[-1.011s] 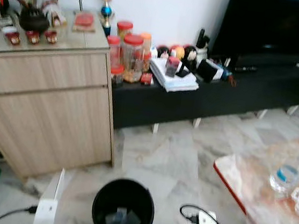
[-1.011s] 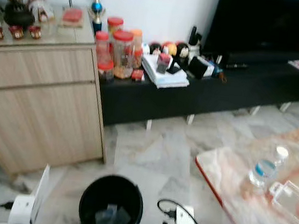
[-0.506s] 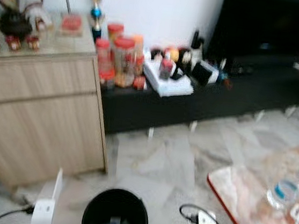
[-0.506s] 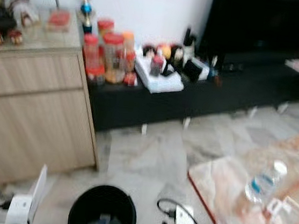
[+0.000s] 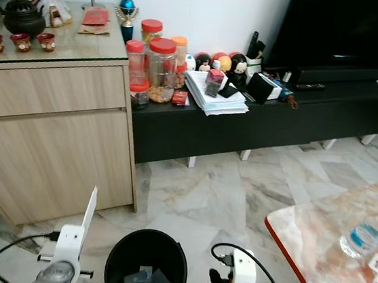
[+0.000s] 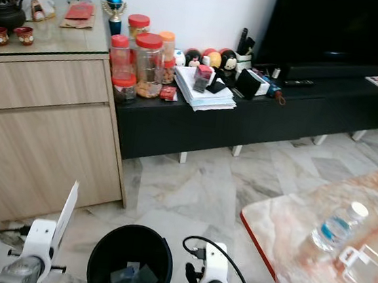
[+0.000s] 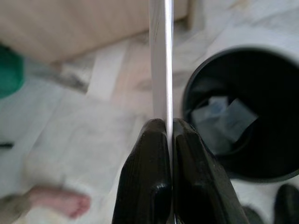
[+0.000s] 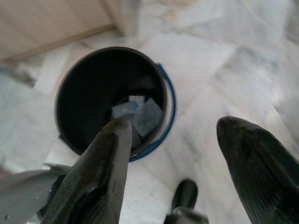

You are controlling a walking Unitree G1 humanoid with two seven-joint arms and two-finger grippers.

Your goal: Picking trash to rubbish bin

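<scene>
The left gripper (image 7: 164,140) pinched a thin white card (image 7: 161,60) edge-on—bin (image 7: 243,112) just beside, rightward—while the right gripper (image 8: 180,154) gaped.

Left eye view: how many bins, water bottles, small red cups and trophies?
Bins: 1
Bottles: 1
Red cups: 3
Trophies: 1
Total: 6

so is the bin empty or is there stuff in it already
Not empty: pale paper scraps lie at the bottom of the black bin, well below its rim.
</scene>
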